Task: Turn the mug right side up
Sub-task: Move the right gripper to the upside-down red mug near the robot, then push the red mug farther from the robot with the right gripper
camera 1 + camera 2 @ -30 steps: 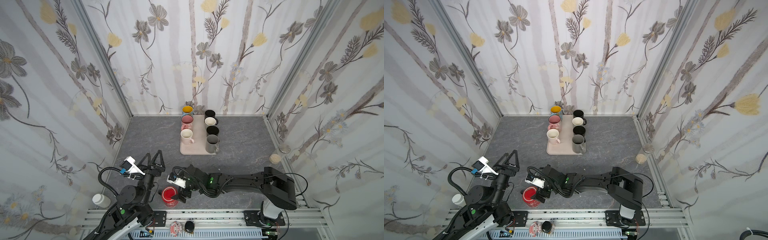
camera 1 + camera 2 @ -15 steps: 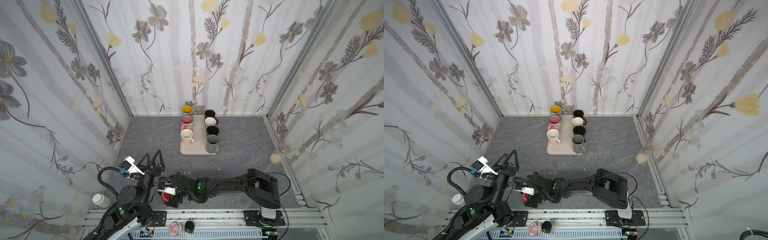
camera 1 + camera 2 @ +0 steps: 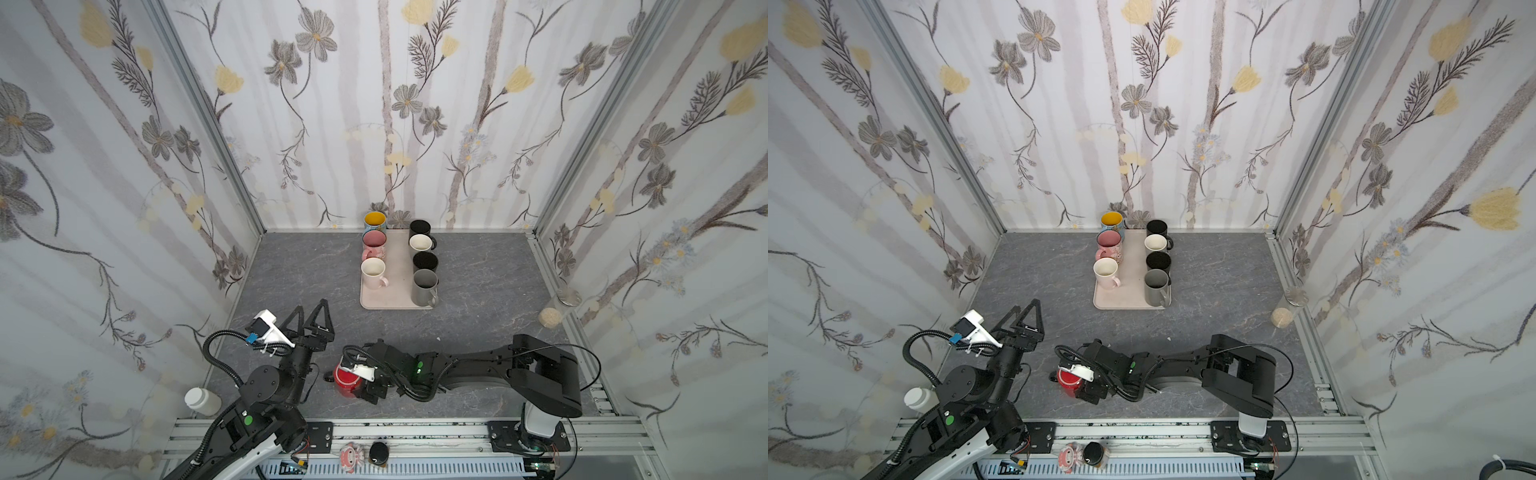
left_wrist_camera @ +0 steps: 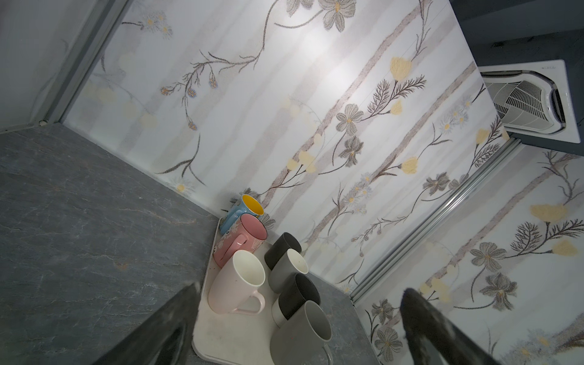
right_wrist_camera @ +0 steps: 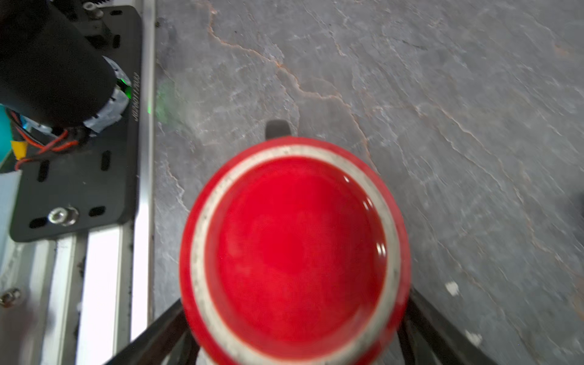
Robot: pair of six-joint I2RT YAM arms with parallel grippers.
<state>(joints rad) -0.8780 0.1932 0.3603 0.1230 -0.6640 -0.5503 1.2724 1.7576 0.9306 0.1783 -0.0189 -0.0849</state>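
The mug [image 3: 347,381] [image 3: 1068,383] is red and stands upside down near the table's front edge. Its glazed base [image 5: 294,252] faces my right wrist camera, with a dark handle [image 5: 277,128] on the far side. My right gripper [image 3: 354,376] [image 5: 295,319] reaches in low from the right. Its black fingers [image 5: 158,335] stand on either side of the mug's body. The base hides whether they press on it. My left gripper [image 3: 312,307] [image 3: 1025,306] [image 4: 300,303] hangs open and empty, raised left of the mug and pointing toward the tray.
A beige tray [image 3: 390,301] [image 4: 240,341] at the back middle holds several upright mugs. A white bottle [image 3: 201,401] stands at the front left. A small jar [image 3: 549,318] stands by the right wall. The metal rail [image 5: 139,221] and the left arm's base lie beside the red mug.
My right arm has swung left, from beside the mug to over it, then eased back. Its jaws now straddle the mug and have narrowed slightly. The left arm has shifted slightly to the right.
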